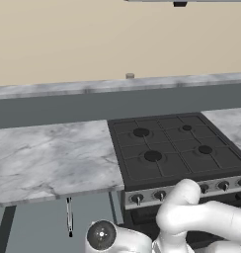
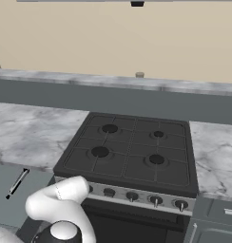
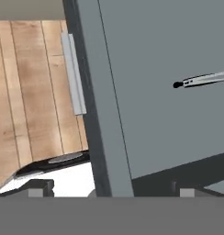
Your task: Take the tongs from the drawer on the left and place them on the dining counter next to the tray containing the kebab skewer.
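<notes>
The arm (image 1: 201, 217) is bending low in front of the stove (image 1: 177, 148), its jaws standing wide open and gripping nothing above the pulled-out drawer (image 3: 169, 110). The tongs (image 3: 203, 80) are lying on the drawer's plain grey floor, dark tip pointing toward the drawer front and its silver handle (image 3: 73, 73). Beyond, the marbled worktop (image 1: 48, 158) is running left of the stove, backed by the dark ledge (image 1: 58, 111).

i see the tongs (image 3: 203, 79) run off the hand view's right edge; the drawer (image 3: 155, 92) is cropped too; a small object on the ledge (image 1: 130, 75) is too tiny to name
</notes>
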Available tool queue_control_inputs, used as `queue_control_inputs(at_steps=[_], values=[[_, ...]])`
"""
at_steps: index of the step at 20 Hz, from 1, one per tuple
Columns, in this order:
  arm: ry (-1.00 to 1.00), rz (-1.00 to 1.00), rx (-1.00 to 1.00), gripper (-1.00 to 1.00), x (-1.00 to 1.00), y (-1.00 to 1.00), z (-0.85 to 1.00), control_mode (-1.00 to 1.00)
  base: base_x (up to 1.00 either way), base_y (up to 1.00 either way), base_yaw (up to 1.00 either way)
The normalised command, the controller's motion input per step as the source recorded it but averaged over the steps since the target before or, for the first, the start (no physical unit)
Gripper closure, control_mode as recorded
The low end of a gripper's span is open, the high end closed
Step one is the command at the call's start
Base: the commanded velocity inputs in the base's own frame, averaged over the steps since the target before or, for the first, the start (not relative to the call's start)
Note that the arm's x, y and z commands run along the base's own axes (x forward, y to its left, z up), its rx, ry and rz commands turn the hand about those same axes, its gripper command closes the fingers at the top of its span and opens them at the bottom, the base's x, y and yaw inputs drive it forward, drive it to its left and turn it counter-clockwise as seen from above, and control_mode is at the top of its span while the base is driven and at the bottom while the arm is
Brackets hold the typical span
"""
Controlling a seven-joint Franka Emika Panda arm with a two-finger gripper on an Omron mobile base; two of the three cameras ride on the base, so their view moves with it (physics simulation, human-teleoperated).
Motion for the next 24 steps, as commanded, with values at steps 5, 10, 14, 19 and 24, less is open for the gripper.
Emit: queue_control_inputs(at_steps=[5, 10, 14, 19, 24], values=[[0.33, 0.13, 0.0, -1.0, 0.29, 0.02, -0.35, -1.0, 0.0, 0.0, 0.0], [0.33, 0.12, 0.0, -1.0, 0.09, 0.18, -0.54, -1.0, 0.0, 0.0, 0.0], [0.33, 0.11, 0.0, -1.0, 0.18, 0.13, -0.26, -1.0, 0.0, 0.0, 0.0], [0.28, 0.11, 0.0, -1.0, 0.04, 0.24, -0.36, -1.0, 0.0, 0.0, 0.0], [0.14, 0.11, 0.0, -1.0, -0.18, 0.44, -0.47, -1.0, 0.0, 0.0, 0.0]])
